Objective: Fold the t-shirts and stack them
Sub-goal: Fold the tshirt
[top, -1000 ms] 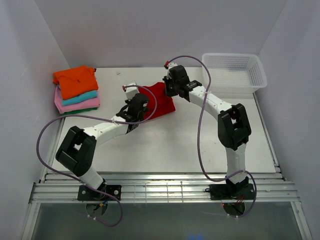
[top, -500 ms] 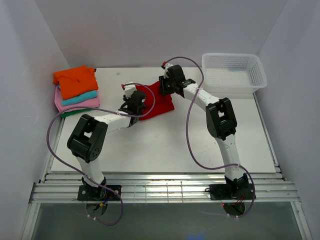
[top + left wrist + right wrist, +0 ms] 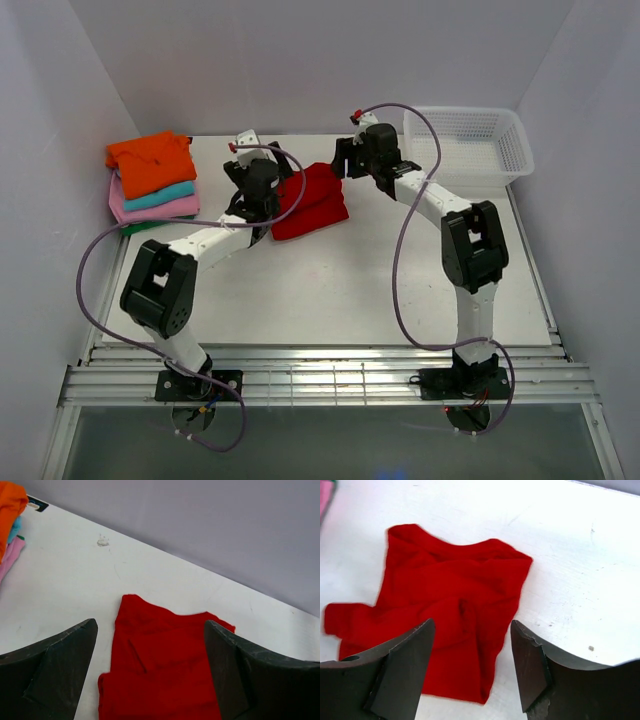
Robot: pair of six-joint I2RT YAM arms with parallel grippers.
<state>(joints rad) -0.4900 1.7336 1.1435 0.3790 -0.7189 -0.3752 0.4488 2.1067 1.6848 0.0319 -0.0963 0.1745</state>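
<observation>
- One white table [image 3: 330, 290] carries everything; nothing on its near half has shifted in the last second.
- Mesh basket [image 3: 520, 150] sits at the table's 2 o'clock corner, unmoved and apparently empty.
- Four folded tees make the stack at 10 o'clock, with the orange tee [image 3: 150, 160] on top, then the teal tee [image 3: 165, 193], the pink tee [image 3: 150, 210] and a sliver of the dark green tee [image 3: 135, 228]. The stack is unchanged.
- Red t-shirt [image 3: 312, 203] lies flat on the table toward 12 o'clock, well apart from the stack. A moment ago both claws were pressed into it; now it rests free as a compact, roughly square bundle. The right wrist view shows wrinkles and a flap poking out at its 8 o'clock side.
- Right gripper [image 3: 472, 622] has let go: its jaws stand spread with nothing between them, and it has lifted back to the shirt's 1 o'clock.
- Left gripper [image 3: 150, 625] has also released, jaws wide and empty, and has pulled off to the shirt's 9 o'clock.
- Judging from this, the fold is just finished. What remains is probably carrying the red shirt onto the orange one, perhaps after tidying the flap.
</observation>
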